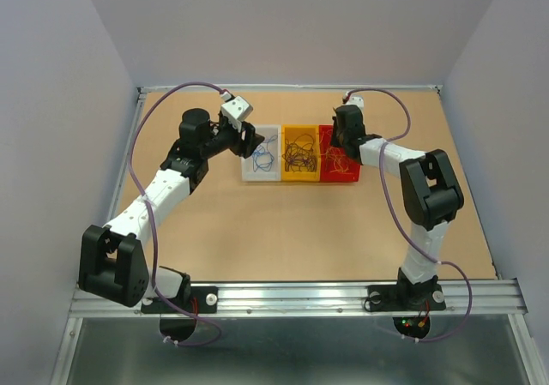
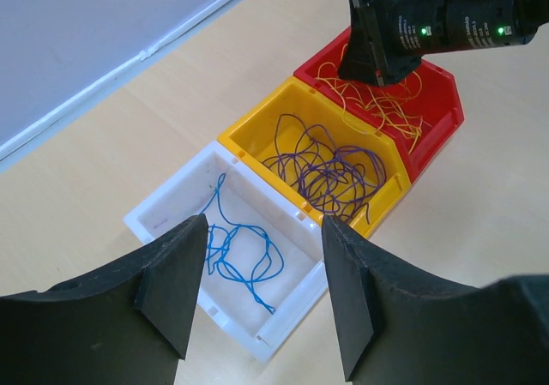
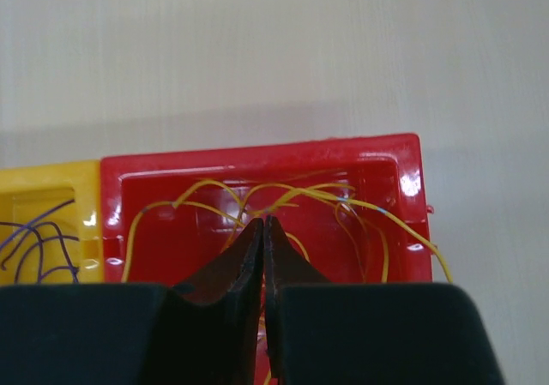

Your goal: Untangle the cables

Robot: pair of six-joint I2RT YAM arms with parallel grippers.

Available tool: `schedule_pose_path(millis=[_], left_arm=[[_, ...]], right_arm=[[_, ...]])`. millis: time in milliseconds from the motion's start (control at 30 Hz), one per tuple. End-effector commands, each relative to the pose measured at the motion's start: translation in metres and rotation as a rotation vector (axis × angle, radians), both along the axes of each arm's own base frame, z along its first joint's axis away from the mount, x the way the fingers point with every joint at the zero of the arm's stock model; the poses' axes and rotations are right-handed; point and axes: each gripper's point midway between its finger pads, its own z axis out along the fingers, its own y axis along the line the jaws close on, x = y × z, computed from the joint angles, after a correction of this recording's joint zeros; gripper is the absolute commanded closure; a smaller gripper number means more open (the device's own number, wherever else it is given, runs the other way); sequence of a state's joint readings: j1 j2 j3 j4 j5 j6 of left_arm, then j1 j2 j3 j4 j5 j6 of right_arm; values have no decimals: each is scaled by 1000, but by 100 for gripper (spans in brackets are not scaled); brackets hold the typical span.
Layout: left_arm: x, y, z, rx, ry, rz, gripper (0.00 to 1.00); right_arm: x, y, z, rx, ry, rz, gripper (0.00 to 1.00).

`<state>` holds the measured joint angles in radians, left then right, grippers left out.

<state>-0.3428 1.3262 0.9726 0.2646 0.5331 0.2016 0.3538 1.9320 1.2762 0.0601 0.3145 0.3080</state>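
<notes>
The colours look sorted: blue cables (image 2: 233, 249) below the wide left fingers (image 2: 171, 278), yellow cables (image 3: 206, 183) at the shut right fingers' (image 3: 264, 241) tips, but the dark bunch (image 2: 330, 172) between looks tangled.

Two white-and-black arms (image 1: 163, 188), lavender hoses (image 1: 193, 84), matte black wedge jaws, green indicator lights (image 2: 425, 32)

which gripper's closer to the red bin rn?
Right. The right gripper is down at the red bin, jaws closed among its yellow wires. The left gripper hovers open by the white bin, with the yellow bin between it and the red one.
</notes>
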Motion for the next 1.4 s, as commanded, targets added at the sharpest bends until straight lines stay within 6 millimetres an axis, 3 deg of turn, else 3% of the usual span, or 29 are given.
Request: schedule_pose_path(millis=[0, 200, 367, 500, 533, 667, 767, 867, 933, 1000, 1200, 1233, 1267, 1300, 1333, 1367], left_arm=[[0, 1, 10, -13, -51, -4, 33], [1, 1, 7, -12, -47, -4, 33], [1, 0, 4, -11, -38, -7, 33], [1, 1, 4, -8, -46, -6, 33], [1, 2, 5, -8, -49, -2, 33], [1, 3, 5, -11, -54, 5, 33], [0, 3, 7, -12, -59, 8, 33], [1, 5, 9, -12, -64, 17, 32], [0, 6, 11, -13, -72, 21, 32], [0, 6, 11, -13, -76, 21, 32], [-1, 7, 13, -13, -82, 24, 32], [-2, 7, 13, -14, -85, 25, 32], [-2, 9, 15, -16, -90, 31, 32], [-3, 8, 14, -15, -88, 30, 32], [-4, 9, 17, -19, -97, 30, 31], [-4, 9, 18, -19, -100, 32, 31]], right_arm=[[2, -3, -1, 22, -29, -26, 91], [4, -7, -40, 12, 29, -65, 96], [-2, -11, -45, 11, 32, -80, 96], [-5, -14, -17, 29, -25, -91, 96], [-6, -14, -19, 28, -23, -89, 95], [1, -14, 39, 47, -137, -80, 85], [0, -8, 76, 90, -201, -49, 70], [-7, 1, 96, 130, -229, 9, 65], [-14, 5, 97, 147, -227, 37, 57], [-23, 9, 96, 162, -220, 64, 40], [-56, 23, 82, 197, -172, 137, 15], [-65, 33, 82, 200, -170, 159, 11], [-72, 35, 87, 205, -182, 152, 11], [-81, 45, 85, 211, -176, 167, 19], [-90, 45, 73, 206, -153, 163, 23], [-94, 45, 76, 205, -164, 141, 24]])
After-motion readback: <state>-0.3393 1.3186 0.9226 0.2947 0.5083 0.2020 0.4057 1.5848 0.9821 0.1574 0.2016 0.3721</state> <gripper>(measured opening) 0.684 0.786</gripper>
